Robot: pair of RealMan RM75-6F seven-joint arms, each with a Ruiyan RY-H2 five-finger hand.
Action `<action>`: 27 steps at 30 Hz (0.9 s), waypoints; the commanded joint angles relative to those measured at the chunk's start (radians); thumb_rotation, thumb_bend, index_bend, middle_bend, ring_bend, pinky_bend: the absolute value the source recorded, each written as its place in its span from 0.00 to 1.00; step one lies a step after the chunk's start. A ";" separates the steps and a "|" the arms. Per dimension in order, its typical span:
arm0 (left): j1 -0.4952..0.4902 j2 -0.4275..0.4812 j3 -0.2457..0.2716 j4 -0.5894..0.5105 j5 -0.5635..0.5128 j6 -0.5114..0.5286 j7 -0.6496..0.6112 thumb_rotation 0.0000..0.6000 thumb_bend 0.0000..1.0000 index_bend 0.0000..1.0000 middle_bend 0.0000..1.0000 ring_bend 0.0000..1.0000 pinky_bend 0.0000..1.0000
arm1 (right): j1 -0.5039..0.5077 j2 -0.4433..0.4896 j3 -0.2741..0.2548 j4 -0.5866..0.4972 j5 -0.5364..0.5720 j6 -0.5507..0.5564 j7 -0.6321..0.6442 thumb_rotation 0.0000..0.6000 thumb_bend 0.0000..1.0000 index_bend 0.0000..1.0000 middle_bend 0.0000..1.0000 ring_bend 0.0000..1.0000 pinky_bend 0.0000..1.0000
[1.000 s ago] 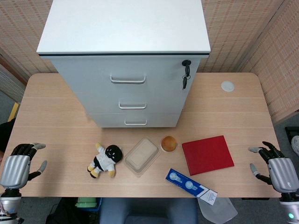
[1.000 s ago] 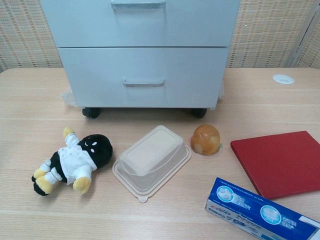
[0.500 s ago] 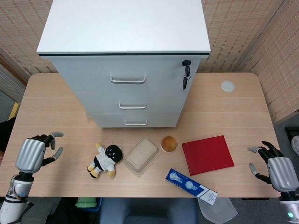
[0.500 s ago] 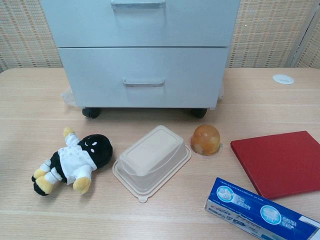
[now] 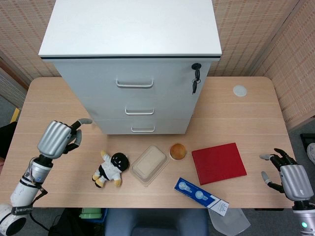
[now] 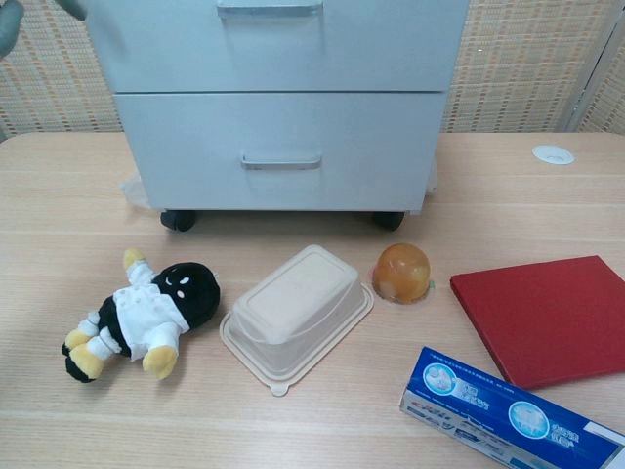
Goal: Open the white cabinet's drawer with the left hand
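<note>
Head view: white cabinet sits at table rear centre, all three drawers flush shut, keys hanging in the lock. Left hand hovers left of the bottom drawer, apart from it, fingers curled nearly closed, empty. Right hand at the front right edge, fingers apart, probably empty. Plush doll, plastic container, red book lie in front.
</note>
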 commanded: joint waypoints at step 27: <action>-0.272 -0.091 -0.092 -0.076 -0.281 -0.219 0.157 1.00 0.72 0.30 1.00 1.00 1.00 | -0.007 -0.010 -0.002 0.036 0.010 0.007 0.043 1.00 0.32 0.32 0.38 0.32 0.33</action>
